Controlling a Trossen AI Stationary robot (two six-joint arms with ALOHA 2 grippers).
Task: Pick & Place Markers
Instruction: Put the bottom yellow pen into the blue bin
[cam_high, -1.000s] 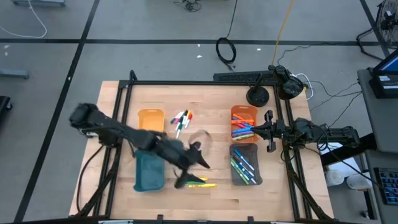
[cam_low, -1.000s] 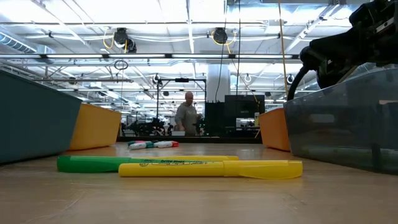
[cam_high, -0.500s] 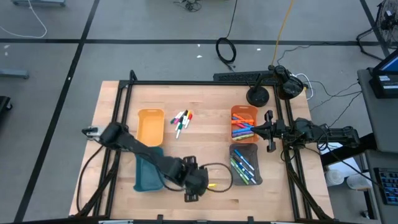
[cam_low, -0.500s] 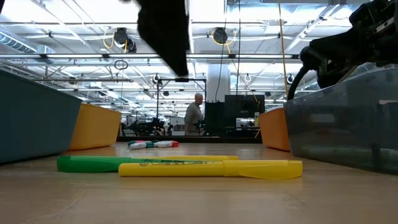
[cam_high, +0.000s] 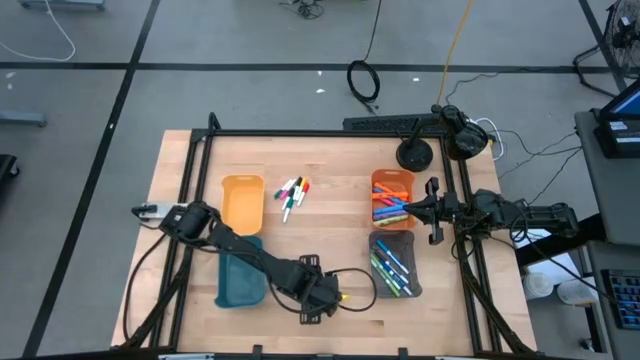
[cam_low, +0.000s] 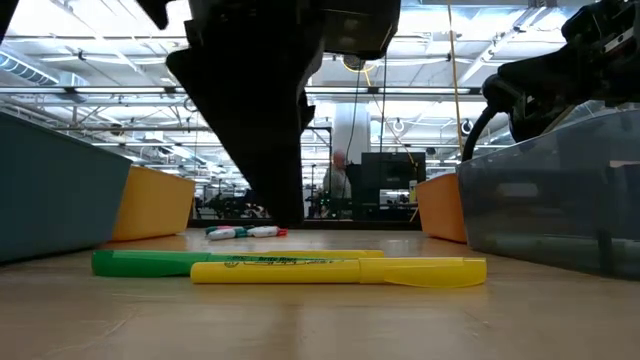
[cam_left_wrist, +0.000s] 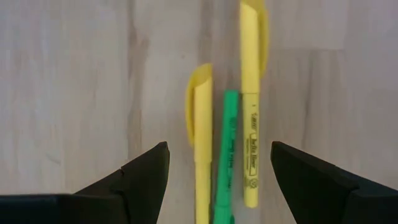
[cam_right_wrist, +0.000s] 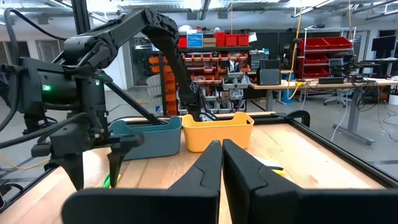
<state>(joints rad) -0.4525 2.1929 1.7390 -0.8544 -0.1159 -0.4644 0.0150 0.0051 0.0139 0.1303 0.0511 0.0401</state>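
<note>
The left gripper (cam_left_wrist: 217, 180) has dropped fast — a moment back it was up by the teal tray (cam_high: 240, 282), and now it hangs low over the loose highlighters near the table's front edge, jaws spread wide with nothing between them yet. In the low view its dark bulk now fills the upper middle, where a second ago there was only the room behind. I'd judge that a pick is about to begin.

Through its wrist camera three highlighters lie side by side between the fingers: two yellow ones (cam_left_wrist: 250, 106) and a green one (cam_left_wrist: 226, 155) tucked between them, touching or nearly so. That closeness could make a clean single grab awkward — the jaws span all three.

The right gripper (cam_right_wrist: 222, 163) waits, pressed shut, beside the orange tray (cam_high: 392, 182) and the clear grey tray (cam_high: 394, 240), both already holding markers. A small cluster of thin white pens (cam_high: 291, 193) lies by the yellow tray (cam_high: 242, 200).

The highlighters are smooth, slim plastic barrels with flattened clip caps; the table (cam_high: 330, 160) is pale wood with visible grain; the trays are rectangular plastic, three of them opaque and one see-through.
</note>
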